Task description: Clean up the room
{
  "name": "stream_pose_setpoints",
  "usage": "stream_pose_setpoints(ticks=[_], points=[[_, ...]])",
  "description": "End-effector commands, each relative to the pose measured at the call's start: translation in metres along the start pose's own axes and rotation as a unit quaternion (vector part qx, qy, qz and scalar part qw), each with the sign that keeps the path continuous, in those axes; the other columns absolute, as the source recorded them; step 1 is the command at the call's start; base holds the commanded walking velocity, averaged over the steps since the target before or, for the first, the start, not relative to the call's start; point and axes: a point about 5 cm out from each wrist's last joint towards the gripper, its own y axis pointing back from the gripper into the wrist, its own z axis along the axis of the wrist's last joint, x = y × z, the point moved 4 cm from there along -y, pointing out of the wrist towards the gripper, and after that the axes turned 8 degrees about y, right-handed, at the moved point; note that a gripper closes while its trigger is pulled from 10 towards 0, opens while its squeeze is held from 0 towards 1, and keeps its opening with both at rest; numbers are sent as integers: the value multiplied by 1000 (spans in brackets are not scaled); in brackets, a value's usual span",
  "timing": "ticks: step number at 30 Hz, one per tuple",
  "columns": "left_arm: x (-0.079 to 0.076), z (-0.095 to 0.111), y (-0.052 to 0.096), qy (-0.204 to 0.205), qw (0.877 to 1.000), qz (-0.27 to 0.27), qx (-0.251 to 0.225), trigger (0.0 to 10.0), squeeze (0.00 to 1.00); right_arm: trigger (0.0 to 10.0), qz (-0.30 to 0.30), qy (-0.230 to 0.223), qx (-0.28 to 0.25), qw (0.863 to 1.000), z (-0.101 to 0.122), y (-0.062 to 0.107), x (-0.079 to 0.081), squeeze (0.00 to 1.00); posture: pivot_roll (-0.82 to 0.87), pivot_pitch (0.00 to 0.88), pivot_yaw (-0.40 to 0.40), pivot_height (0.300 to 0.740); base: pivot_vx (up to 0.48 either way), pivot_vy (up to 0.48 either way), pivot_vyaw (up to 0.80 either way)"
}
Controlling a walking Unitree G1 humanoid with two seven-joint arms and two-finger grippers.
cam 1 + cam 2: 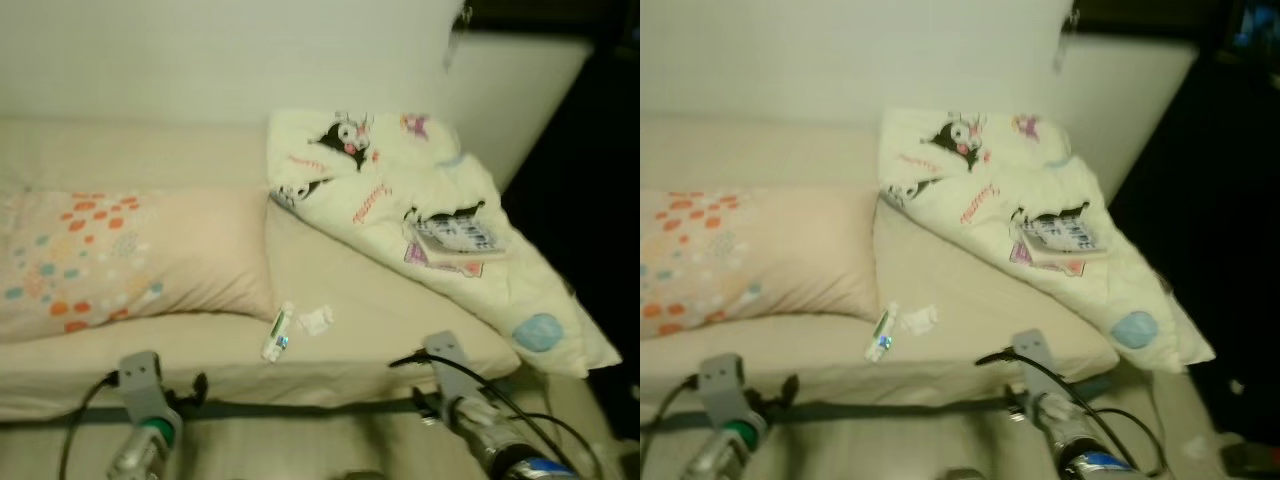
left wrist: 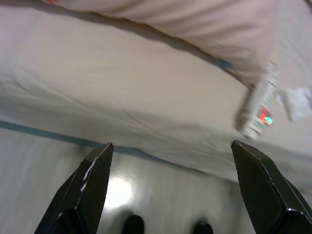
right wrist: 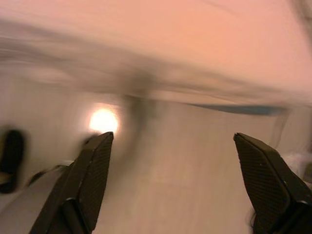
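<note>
Right now my left gripper (image 2: 170, 187), fingers apart, sits nearer the tube (image 1: 277, 332), which lies far-right, long axis near-to-far.

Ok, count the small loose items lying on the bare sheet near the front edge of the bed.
2. A white tube lies just past the corner of the pillow, and a crumpled white scrap sits beside it, toward the folded blanket. More could be hidden under the bedding.

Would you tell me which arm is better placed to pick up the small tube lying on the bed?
Left, probably: the tube lies ahead of the open left claw.
</note>
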Motion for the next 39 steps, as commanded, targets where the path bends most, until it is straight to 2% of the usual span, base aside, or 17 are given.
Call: stream_pose_setpoints(ticks=[1, 7, 12, 18, 19, 28, 32, 37, 39], points=[[-9, -4, 0, -7, 1000, -15, 3, 10000, 0, 10000, -5, -7, 17, 1000, -11, 2, -5, 0, -79, 0, 8, 740, 319, 0, 0], [-12, -1, -2, -36, 999, -13, -3, 10000, 0, 10000, -3, -3, 14, 1000, -9, 1, -3, 0, -79, 0, 10, 740, 225, 0, 0], [-11, -3, -2, -17, 1000, -8, 0, 10000, 0, 10000, -2, -4, 15, 1000, -10, 2, -3, 0, -80, 0, 10, 740, 0, 0, 0], [-7, -5, 0, -20, 1000, -4, 7, 10000, 0, 10000, -3, -5, 8, 1000, -5, 1, -4, 0, -77, 0, 14, 740, 0, -416, 0], [-7, -8, 1, -17, 1000, -8, 10, 10000, 0, 10000, -3, -6, 1, 1000, 1, 0, -5, 0, -69, 0, 13, 740, 0, -458, 0], [-13, -10, 1, -13, 1000, -19, 12, 10000, 0, 10000, -2, 1, -19, 1000, 18, -2, -5, 0, -77, 0, 11, 740, 0, -459, 0], [-12, -10, 0, -38, 999, -11, 12, 10000, 0, 10000, 1, 21, -27, 999, 25, -3, -3, 0, -83, 0, 14, 740, 0, -448, 0], [-10, -10, 0, -44, 999, -2, 13, 10000, 0, 10000, -3, 7, -31, 999, 29, -3, -5, 0, -84, 0, 16, 740, 0, 0, 0], [-6, -9, 1, -73, 997, 2, 13, 10000, 0, 10000, -1, -6, -25, 1000, 29, -4, -3, 0, -83, 0, 16, 740, 0, 0, 0]])
